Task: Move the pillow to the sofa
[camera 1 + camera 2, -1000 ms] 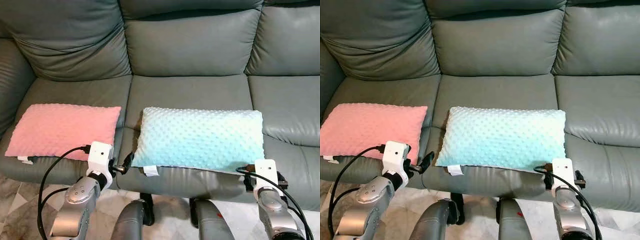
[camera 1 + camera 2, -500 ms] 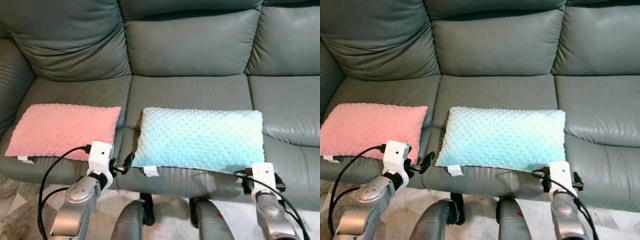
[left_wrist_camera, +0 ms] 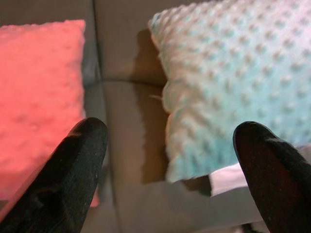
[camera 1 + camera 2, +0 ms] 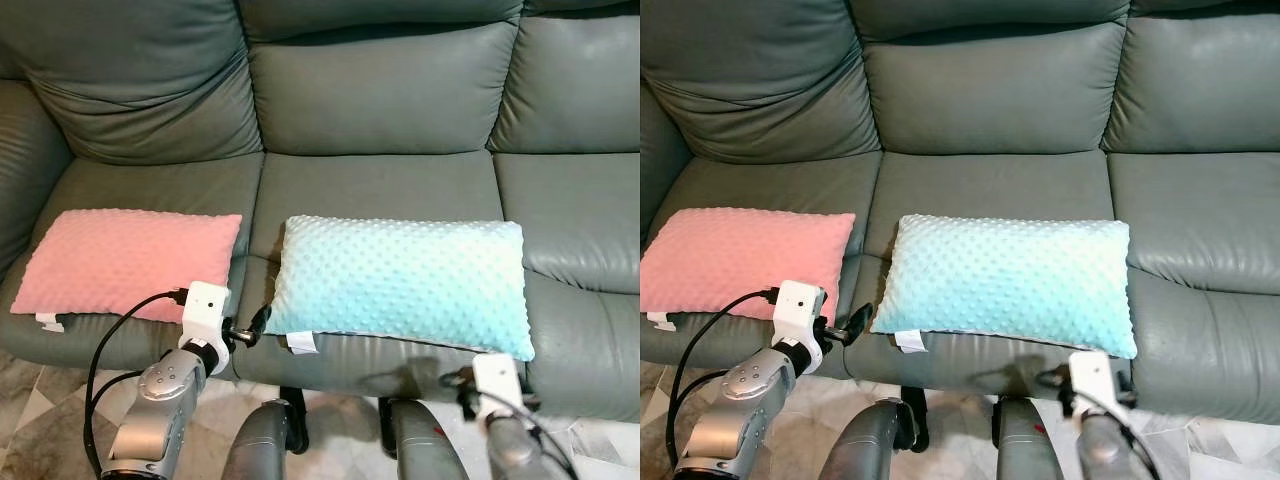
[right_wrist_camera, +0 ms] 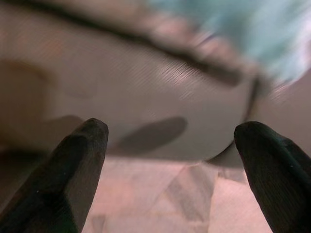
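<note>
The mint dotted pillow (image 4: 400, 283) lay flat on the middle seat cushion of the grey leather sofa (image 4: 380, 90), its near long edge overhanging the seat front, with a white care tag (image 4: 301, 342) hanging at its near-left corner. A pink dotted pillow (image 4: 125, 261) lay on the left seat cushion, apart from the mint one, with the seam between seats showing between them. Left gripper (image 3: 170, 160) hovered just off the mint pillow's near-left corner, fingers spread wide and empty; one finger pointed toward the pink pillow's edge, the other toward the care tag. Right gripper (image 5: 170, 160) was low, below the seat front near the pillow's right end, fingers likewise apart and holding nothing; its wrist view was motion-blurred, showing the leather seat front and tiled floor (image 5: 194, 204). Judgement: pillow is light, soft and compliant, and the raised-dot plush should give good friction on the pads (no fragility concern). It will sag if taken by one corner, so the best hold seems to be the two short ends or the overhanging near edge, pinched deep rather than on the tag. The leather is likely slick, so the pillow may slide when nudged. Open room: the right seat cushion and the strip behind the pillow up to the backrest were free; the left was occupied.
</note>
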Controlling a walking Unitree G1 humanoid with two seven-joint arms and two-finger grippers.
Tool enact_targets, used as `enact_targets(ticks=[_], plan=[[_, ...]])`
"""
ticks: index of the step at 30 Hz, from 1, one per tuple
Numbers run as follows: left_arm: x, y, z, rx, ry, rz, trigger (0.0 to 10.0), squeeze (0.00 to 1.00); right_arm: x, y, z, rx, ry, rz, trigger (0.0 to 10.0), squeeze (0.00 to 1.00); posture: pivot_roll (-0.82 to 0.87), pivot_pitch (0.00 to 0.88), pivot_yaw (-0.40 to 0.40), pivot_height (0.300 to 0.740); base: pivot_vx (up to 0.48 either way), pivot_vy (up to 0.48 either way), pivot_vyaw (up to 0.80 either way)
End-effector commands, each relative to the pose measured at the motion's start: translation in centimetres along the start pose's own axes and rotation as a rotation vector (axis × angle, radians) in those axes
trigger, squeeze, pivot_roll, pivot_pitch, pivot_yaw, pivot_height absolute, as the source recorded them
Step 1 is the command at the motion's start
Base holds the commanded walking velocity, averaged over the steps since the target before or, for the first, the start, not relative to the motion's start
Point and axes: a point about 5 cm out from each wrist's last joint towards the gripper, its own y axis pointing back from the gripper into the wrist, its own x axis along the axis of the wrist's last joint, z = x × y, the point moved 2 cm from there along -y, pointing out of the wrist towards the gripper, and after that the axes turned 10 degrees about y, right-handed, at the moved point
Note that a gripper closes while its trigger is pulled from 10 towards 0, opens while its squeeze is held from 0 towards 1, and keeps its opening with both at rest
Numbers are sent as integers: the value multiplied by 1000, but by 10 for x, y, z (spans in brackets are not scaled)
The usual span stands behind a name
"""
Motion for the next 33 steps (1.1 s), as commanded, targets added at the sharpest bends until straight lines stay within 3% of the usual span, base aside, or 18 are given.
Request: enact_targets(ticks=[1, 6, 8, 11, 15, 23, 27, 33], plan=[[-22, 10, -18, 56, -11, -66, 10000, 0, -14, 7, -9, 22, 25, -33, 10000, 0, -28, 285, 138, 740, 0, 0, 0], [-45, 17, -48, 150, -42, -119, 10000, 0, -16, 11, -27, 87, 16, -10, 10000, 0, -36, 227, 134, 740, 0, 0, 0], [-56, 22, -65, 229, 41, -149, 10000, 0, -5, 10, -36, 167, -24, 73, 10000, 0, -42, 191, 127, 740, 0, 0, 0], [-65, 24, -74, 266, 43, -172, 10000, 0, -4, 8, -39, 201, -34, 72, 10000, 0, -44, 156, 116, 740, 0, 0, 0], [-93, 30, -84, 352, 46, -267, 10000, 0, -7, 1, -40, 253, 19, 32, 10000, 0, -54, 95, 94, 740, 0, 0, 0], [-119, 40, -87, 450, 75, -373, 10000, 0, -12, -8, -28, 259, 15, -47, 10000, 0, -66, 21, 52, 740, 0, 0, 0], [-149, 58, -83, 519, 136, -526, 10000, 0, -21, -6, -38, 299, 3, -136, 10000, 0, -61, 0, 18, 740, 0, 0, 0], [-160, 63, -77, 506, 150, -581, 10000, 0, -26, -5, -41, 309, -62, -194, 10000, 0, -50, 0, 8, 740, 0, 0, 0]])
